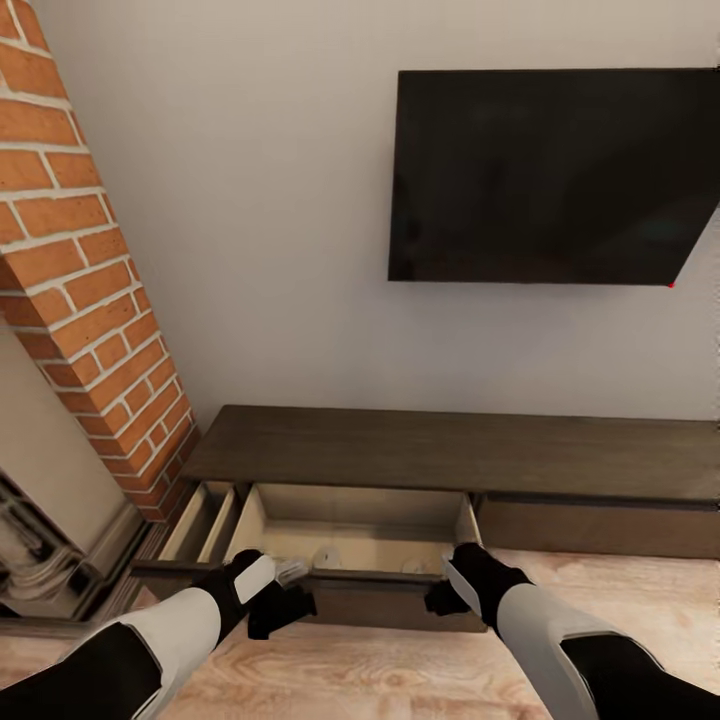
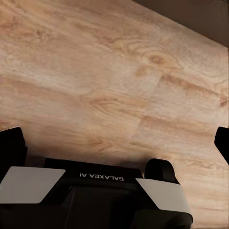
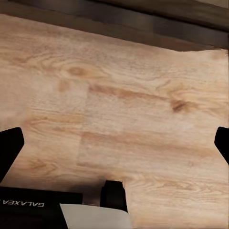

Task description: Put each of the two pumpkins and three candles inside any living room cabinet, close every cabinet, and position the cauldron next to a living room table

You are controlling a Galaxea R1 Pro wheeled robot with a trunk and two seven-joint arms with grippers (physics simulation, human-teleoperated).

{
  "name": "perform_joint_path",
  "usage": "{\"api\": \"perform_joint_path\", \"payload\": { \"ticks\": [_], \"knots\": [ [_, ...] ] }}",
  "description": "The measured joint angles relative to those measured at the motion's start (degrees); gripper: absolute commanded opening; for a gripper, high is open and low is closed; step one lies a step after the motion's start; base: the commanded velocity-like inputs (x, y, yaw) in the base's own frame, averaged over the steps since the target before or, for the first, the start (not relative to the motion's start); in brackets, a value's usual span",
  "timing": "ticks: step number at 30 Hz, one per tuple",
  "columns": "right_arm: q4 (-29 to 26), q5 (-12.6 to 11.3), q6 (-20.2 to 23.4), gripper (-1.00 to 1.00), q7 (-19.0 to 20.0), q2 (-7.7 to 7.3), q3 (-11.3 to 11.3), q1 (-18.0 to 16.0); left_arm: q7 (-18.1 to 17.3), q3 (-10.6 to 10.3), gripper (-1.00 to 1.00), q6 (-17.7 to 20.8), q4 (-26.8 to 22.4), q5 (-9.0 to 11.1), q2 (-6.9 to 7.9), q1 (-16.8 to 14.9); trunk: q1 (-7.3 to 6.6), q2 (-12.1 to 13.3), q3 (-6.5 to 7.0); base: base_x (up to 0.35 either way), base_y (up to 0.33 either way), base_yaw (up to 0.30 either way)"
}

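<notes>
Both grippers at the open cabinet drawer, closing step likely next.

Cabinet [image 1: 450, 450] stands against the wall; its wide drawer [image 1: 355, 545] and a narrow one beside it are pulled out, pale shapes inside, probably candles, too small to confirm. Left gripper [image 1: 278, 600] and right gripper [image 1: 447, 592] sit at the drawer front, both spread wide and holding nothing, wood floor [image 2: 95, 71] below. Risk: uneven push skews the drawer, or the narrow drawer gets left open.

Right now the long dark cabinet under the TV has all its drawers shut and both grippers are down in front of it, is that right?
Not quite. The head view shows the cabinet with two drawers pulled open, pale insides showing. The left gripper and right gripper are indeed down in front of it.
</notes>
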Motion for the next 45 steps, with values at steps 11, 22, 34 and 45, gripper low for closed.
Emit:
{"api": "perform_joint_path", "payload": {
  "ticks": [11,22,34,45],
  "knots": [
    [0.3,-0.1,-4.4,1.0,0.0,-1.2,0.0,4.5,0.0,-0.1,1.0,-2.7,0.1,-0.1,0.1,2.6,0.0,0.0,0.0,-0.18,0.0,0.0],
    [2.9,0.0,-10.5,1.0,0.1,-2.36,0.0,9.4,0.1,-0.2,1.0,-7.0,0.2,-1.6,0.13,8.4,0.0,0.0,-0.01,-0.003,0.0,0.0],
    [7.3,0.0,-17.0,1.0,0.0,-3.32,0.1,13.5,0.0,-0.2,1.0,-13.5,3.6,-8.4,-0.04,14.3,0.0,0.0,0.0,0.0,0.0,0.0],
    [7.4,2.7,-30.2,1.0,-0.2,-3.34,0.1,20.6,-0.1,-0.3,1.0,-22.9,9.5,-8.6,0.76,16.8,0.0,0.0,-0.01,0.0,0.0,0.0]
  ]
}}
